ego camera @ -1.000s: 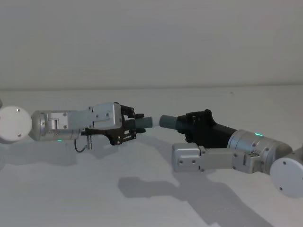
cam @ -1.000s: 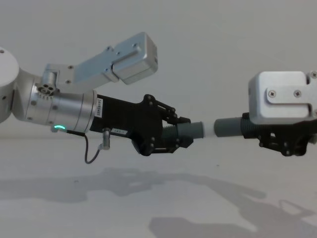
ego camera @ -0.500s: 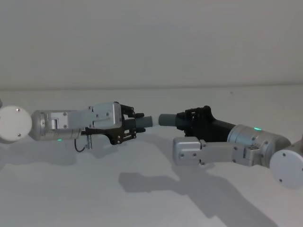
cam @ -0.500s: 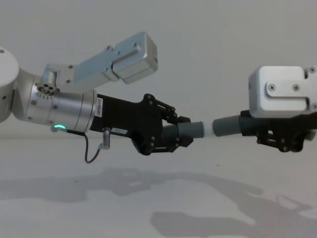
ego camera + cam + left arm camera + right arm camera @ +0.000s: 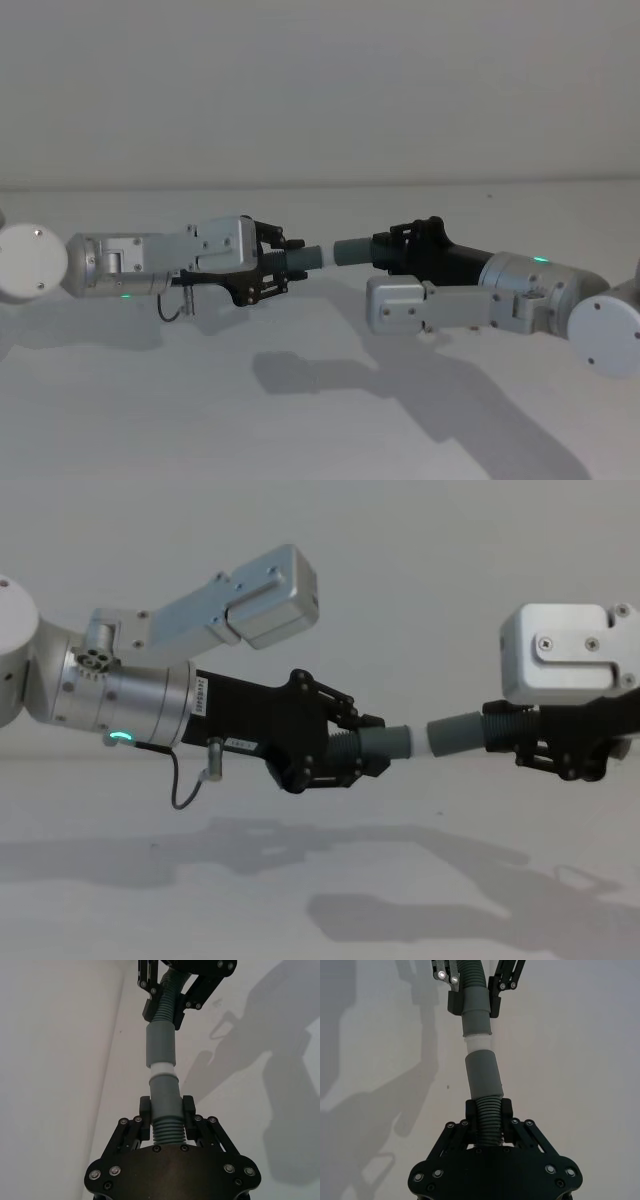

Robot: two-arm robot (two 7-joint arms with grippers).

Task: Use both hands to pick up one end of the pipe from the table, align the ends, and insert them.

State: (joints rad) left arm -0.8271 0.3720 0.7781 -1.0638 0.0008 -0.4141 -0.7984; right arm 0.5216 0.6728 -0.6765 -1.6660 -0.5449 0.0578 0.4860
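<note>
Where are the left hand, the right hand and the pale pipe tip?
Black toothed left hand (image 5: 372, 757), chest view, between fingertips.
Black toothed right hand (image 5: 515, 742), chest view, between fingertips.
Pale round pipe tip (image 5: 162, 1068), left wrist view, its side.

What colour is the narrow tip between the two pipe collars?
White tip, against the grey collars; clearest in the left wrist view.

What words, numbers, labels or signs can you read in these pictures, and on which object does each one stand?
No text can be read.
A small white label on the left gripper near its wrist: print too small to read.
The right gripper, both pipe pieces, left and right, and the table: no markings seen.
</note>
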